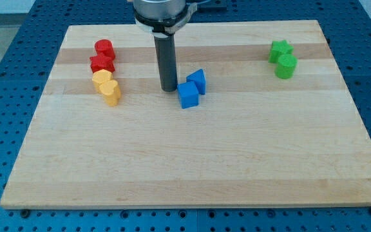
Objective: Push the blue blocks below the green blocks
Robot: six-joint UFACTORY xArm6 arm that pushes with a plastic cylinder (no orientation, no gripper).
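Note:
Two blue blocks sit near the board's middle: a blue cube (188,95) and, touching it at its upper right, a blue triangular block (198,80). My tip (168,88) stands just left of the blue cube, almost touching it. Two green blocks are at the view's upper right: a green star (279,49) and, right below it, a green rounded block (286,66). The two green blocks touch each other.
At the view's upper left is a column of blocks: a red cylinder (104,48), a red star (102,63), a yellow block (102,80) and a yellow heart (111,93). The wooden board (185,167) lies on a blue perforated table.

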